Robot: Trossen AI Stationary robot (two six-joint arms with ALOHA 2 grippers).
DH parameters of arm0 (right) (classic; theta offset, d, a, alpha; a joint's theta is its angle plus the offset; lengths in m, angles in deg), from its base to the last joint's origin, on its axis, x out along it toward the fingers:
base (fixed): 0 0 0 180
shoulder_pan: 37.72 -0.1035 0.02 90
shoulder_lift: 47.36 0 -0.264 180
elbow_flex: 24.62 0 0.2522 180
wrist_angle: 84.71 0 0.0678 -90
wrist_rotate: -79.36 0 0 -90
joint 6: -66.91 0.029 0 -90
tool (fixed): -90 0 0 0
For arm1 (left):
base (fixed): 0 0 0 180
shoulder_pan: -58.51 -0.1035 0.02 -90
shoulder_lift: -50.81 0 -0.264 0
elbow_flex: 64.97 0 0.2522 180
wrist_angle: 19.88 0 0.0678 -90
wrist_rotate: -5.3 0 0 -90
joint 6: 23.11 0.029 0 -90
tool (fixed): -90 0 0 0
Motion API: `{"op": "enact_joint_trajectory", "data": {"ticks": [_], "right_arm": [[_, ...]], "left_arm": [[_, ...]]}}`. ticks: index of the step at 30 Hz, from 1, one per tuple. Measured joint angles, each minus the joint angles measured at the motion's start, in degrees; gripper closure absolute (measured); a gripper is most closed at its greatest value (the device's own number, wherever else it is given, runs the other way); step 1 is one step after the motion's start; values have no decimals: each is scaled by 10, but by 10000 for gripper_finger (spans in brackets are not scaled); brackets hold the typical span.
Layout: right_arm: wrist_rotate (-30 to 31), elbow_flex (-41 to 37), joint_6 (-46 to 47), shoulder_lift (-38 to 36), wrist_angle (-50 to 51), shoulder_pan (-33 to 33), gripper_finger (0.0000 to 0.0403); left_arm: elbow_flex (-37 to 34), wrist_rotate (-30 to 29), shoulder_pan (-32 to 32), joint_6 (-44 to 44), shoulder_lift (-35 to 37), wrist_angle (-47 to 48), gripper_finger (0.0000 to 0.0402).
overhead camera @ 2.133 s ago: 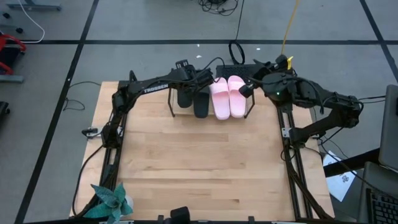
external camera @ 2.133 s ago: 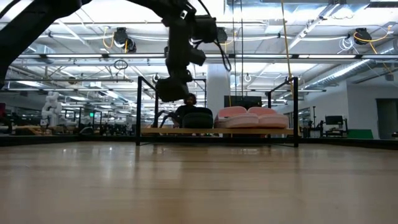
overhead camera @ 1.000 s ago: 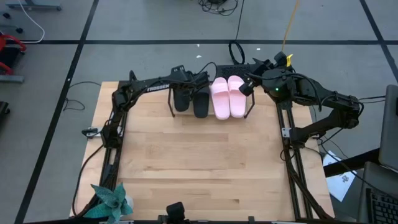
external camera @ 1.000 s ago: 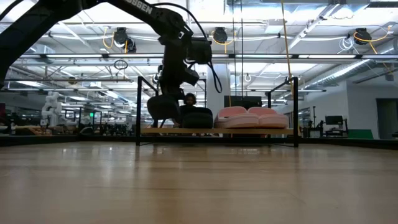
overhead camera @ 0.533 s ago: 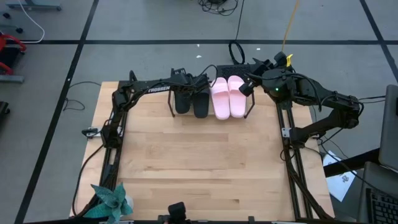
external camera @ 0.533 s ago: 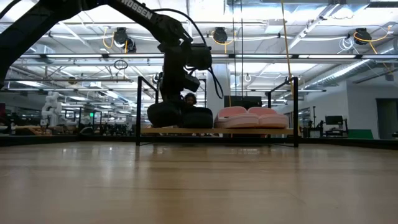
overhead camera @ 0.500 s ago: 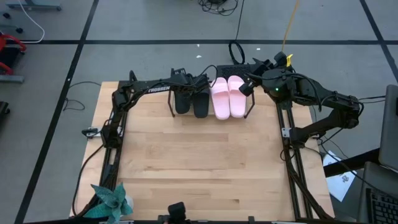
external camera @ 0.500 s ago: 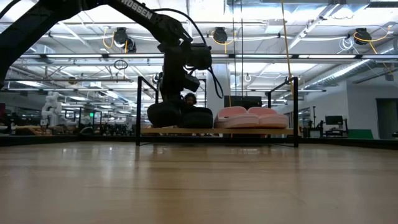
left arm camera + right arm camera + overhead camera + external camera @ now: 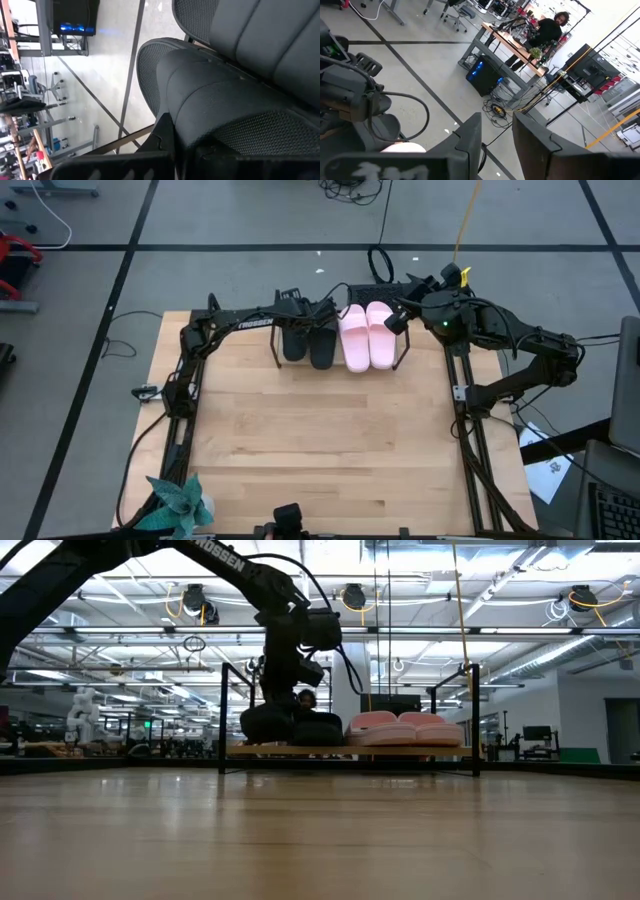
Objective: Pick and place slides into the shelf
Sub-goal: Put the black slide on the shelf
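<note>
The shelf (image 9: 404, 356) stands at the table's far middle. Two pale pink slides (image 9: 366, 337) lie on its right half, and a black slide (image 9: 323, 347) lies left of them. A second black slide (image 9: 291, 343) sits at the shelf's left end, its sole on the wooden base (image 9: 350, 751). My left gripper (image 9: 303, 320) is shut on this one. My right gripper (image 9: 496, 122) hangs raised at the shelf's right end, open with nothing between its fingers. My left gripper holds the leftmost black slide by its wide top strap (image 9: 210, 115). One finger (image 9: 165, 136) shows at the strap's edge; the strap hides the other. The fingers slant down from the table's left. The slide (image 9: 265, 725) rests on the shelf beside the other black slide.
A teal plant (image 9: 180, 502) stands at the table's near left corner. Bare wood (image 9: 320, 440) lies in front of the shelf. Cables (image 9: 380, 265) lie on the floor beyond the far edge. A person (image 9: 550, 30) stands far off in the room.
My left gripper has sunk a little with the black slide. The slide hung just above the shelf's left end and now rests on the base beside the other black slide. My right arm has kept still.
</note>
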Motion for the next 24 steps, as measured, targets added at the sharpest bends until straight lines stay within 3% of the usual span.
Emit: {"op": "enact_joint_trajectory", "data": {"ticks": [24], "right_arm": [[0,0,0,0,0,0,305]], "left_arm": [[-48,-22,6,-7,2,-25,402]]}}
